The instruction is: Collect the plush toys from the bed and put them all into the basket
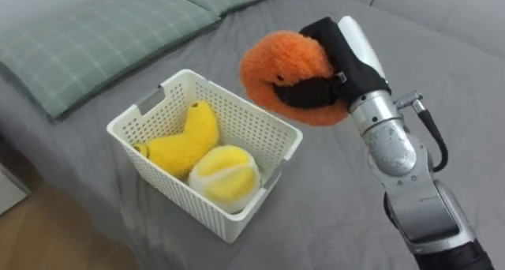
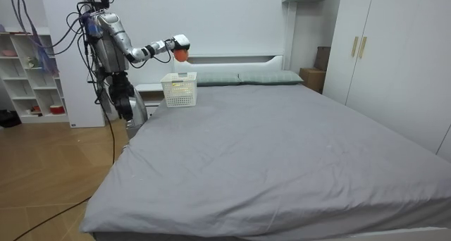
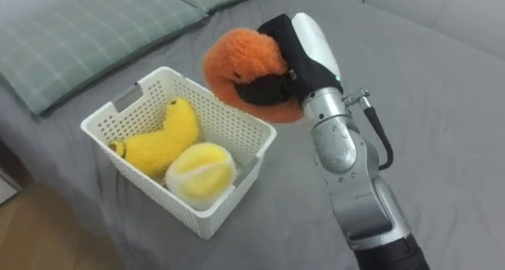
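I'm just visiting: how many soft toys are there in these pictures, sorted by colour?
Yellow: 2, the banana plush and the ball plush, both in the white basket
Orange: 1, the fluffy plush held in the right hand above the basket's far side
Total: 3

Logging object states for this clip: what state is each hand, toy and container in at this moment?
right hand: shut on the orange plush toy, raised.
orange plush toy: gripped, in the air near the white basket's far rim, not yet inside.
white basket: upright on the bed, open-topped, partly filled.
yellow banana plush: lying in the basket.
yellow ball plush: in the basket, beside the banana.
wardrobe doors: shut.
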{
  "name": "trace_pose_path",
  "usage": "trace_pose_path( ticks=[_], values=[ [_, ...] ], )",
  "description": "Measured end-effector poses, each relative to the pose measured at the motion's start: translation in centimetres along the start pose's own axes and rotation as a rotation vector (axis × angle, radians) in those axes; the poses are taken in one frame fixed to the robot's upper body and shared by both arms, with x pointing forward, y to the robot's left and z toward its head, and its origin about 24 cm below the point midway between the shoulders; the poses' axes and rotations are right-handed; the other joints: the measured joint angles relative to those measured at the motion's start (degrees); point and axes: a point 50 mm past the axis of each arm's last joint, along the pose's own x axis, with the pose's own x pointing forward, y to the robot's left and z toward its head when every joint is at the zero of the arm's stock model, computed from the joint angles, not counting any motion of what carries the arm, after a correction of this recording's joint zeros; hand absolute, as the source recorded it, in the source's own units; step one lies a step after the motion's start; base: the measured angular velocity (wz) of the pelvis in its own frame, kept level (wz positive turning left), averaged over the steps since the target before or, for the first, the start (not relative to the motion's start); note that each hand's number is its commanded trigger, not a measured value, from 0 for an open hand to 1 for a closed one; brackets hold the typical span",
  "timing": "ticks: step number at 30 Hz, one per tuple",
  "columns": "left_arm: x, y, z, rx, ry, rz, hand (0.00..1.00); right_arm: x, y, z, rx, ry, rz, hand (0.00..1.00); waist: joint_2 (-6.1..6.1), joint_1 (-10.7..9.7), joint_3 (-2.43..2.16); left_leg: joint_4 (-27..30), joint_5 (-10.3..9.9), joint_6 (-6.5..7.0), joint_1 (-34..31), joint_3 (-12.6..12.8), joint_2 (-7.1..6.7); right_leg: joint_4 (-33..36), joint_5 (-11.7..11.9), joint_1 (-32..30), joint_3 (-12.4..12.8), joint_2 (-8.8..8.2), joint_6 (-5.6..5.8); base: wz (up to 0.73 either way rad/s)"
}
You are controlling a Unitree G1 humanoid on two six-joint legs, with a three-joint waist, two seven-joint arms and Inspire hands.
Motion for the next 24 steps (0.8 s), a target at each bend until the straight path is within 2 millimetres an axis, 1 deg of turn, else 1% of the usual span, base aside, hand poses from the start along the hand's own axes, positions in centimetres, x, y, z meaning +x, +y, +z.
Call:
trace_pose_path(
  ticks=[1,2,3,5,6,7,9,11,13,14,15,17,19,22,24],
  values=[
    [0.0,0.0,-0.1,-0.001,0.005,-0.001,0.0,0.1,0.1,-0.1,0.001,0.004,0.004,0.44,0.0,0.21,0.01,0.0,0.04,0.04,0.01,-0.18,-0.05,0.0,-0.02,0.09,-0.03,0.0,0.03,0.17],
    [0.0,-0.1,-0.3,-0.002,0.016,-0.003,0.0,0.5,0.3,-0.2,0.006,0.015,0.015,0.06,-0.01,0.65,0.0,0.0,0.19,0.03,-0.02,-0.56,-0.16,0.01,-0.11,0.14,-0.02,-0.01,0.15,0.18],
    [0.0,-0.2,-0.4,-0.003,0.021,-0.005,0.0,0.6,0.5,-0.4,0.008,0.027,0.021,0.0,-0.07,1.26,-0.03,0.02,0.38,-0.06,-0.12,-0.94,-0.37,-0.02,-0.38,0.13,-0.03,-0.06,0.3,0.21],
    [0.0,-0.3,-0.3,-0.004,0.021,-0.008,0.0,0.6,0.7,-0.6,0.014,0.043,0.032,0.0,-0.24,1.43,-0.04,0.04,1.0,-0.39,-0.31,-2.08,-0.94,-0.14,-1.23,0.06,-0.57,-0.36,0.6,0.32],
    [0.0,-0.4,-0.3,-0.005,0.022,-0.009,0.0,0.6,0.9,-0.6,0.018,0.049,0.042,0.0,-0.46,1.7,-0.18,0.0,1.32,-0.55,-0.3,-2.07,-0.99,-0.04,-1.7,-0.12,-1.32,-0.47,0.75,0.29],
    [0.0,-0.4,-0.3,-0.006,0.023,-0.009,0.0,0.6,1.0,-0.6,0.021,0.049,0.045,0.0,-0.45,1.98,-0.16,-0.08,1.41,-0.55,-0.33,-2.13,-0.99,-0.04,-1.7,-0.13,-1.54,-0.42,0.73,0.11],
    [0.0,-0.3,-0.3,-0.007,0.026,-0.011,0.0,0.6,1.5,-0.8,0.022,0.06,0.071,0.0,-0.71,2.89,-0.31,-0.15,1.62,-0.25,-0.26,-2.41,-1.09,-0.13,-1.34,0.27,-1.86,-0.38,0.4,0.07],
    [0.0,-0.4,-0.1,-0.007,0.023,-0.017,0.0,0.6,2.1,-1.0,0.022,0.071,0.101,0.0,-0.88,3.01,-0.38,-0.15,1.66,-0.25,-0.3,-3.28,-1.41,-0.1,-1.24,0.51,-1.99,-0.42,0.39,0.1],
    [0.0,-0.5,0.0,-0.008,0.019,-0.027,0.0,0.6,2.5,-1.2,0.022,0.081,0.127,0.0,-0.94,3.04,-0.22,-0.09,1.67,-0.22,-0.32,-3.49,-1.52,-0.1,-1.2,0.75,-2.06,-0.45,0.38,0.08],
    [0.0,-0.5,0.1,-0.009,0.018,-0.028,0.0,0.6,2.6,-1.3,0.022,0.088,0.135,0.0,-0.88,3.06,0.0,-0.06,1.68,-0.22,-0.32,-3.63,-1.61,-0.1,-1.2,0.79,-2.16,-0.48,0.39,0.05],
    [0.0,-0.6,-0.1,-0.009,0.023,-0.028,0.0,0.6,2.6,-1.4,0.023,0.095,0.136,0.0,-0.9,3.07,0.12,0.0,1.63,-0.3,-0.34,-3.69,-1.69,-0.1,-1.2,0.82,-2.12,-0.5,0.39,0.04],
    [0.0,-0.5,0.0,-0.009,0.02,-0.028,0.0,0.6,2.6,-1.4,0.023,0.1,0.136,0.0,-0.94,2.97,0.18,0.0,1.59,-0.32,-0.36,-3.7,-1.74,-0.13,-1.2,0.79,-1.98,-0.53,0.4,0.0],
    [0.0,-0.5,0.0,-0.009,0.02,-0.028,0.0,0.6,2.6,-1.6,0.022,0.107,0.138,0.0,-1.03,2.96,0.2,0.0,1.58,-0.32,-0.47,-3.64,-1.76,-0.15,-1.22,0.52,-1.9,-0.55,0.43,0.0],
    [-0.1,-0.4,0.3,-0.013,0.004,-0.022,0.0,0.6,2.7,-1.9,0.021,0.123,0.142,0.0,-1.26,2.97,0.04,0.0,1.63,-0.25,-0.9,-3.52,-1.74,-0.15,-1.23,0.22,-1.81,-0.54,0.45,0.0],
    [-0.1,-0.2,0.6,-0.02,-0.007,-0.016,0.0,0.5,2.9,-2.3,0.018,0.139,0.147,0.0,-1.28,2.94,0.02,-0.05,1.71,-0.08,-0.93,-3.55,-1.74,-0.18,-1.2,0.21,-1.73,-0.53,0.42,0.0]
  ],
)
